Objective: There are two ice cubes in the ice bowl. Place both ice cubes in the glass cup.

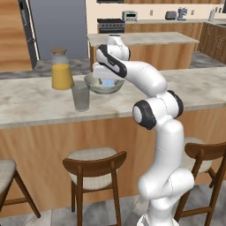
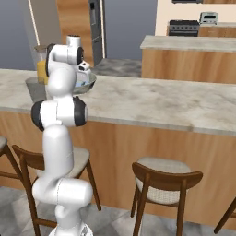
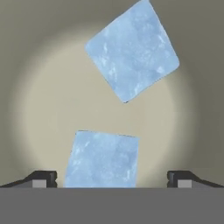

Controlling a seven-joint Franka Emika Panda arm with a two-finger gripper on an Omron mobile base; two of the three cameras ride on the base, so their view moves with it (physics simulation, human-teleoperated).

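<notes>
Counter [image 1: 39, 108]: we see both ice cubes [image 3: 132, 54] in bowl [image 1: 92, 84], cup [image 1: 81, 96] empty; gripper [image 3: 111, 179] spread around nearer cube.

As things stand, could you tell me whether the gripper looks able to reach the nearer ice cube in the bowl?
Probably yes. The gripper hangs inside the ice bowl with its jaws open, and the nearer ice cube lies between them with nothing in the way. The other ice cube sits apart, farther off.
</notes>
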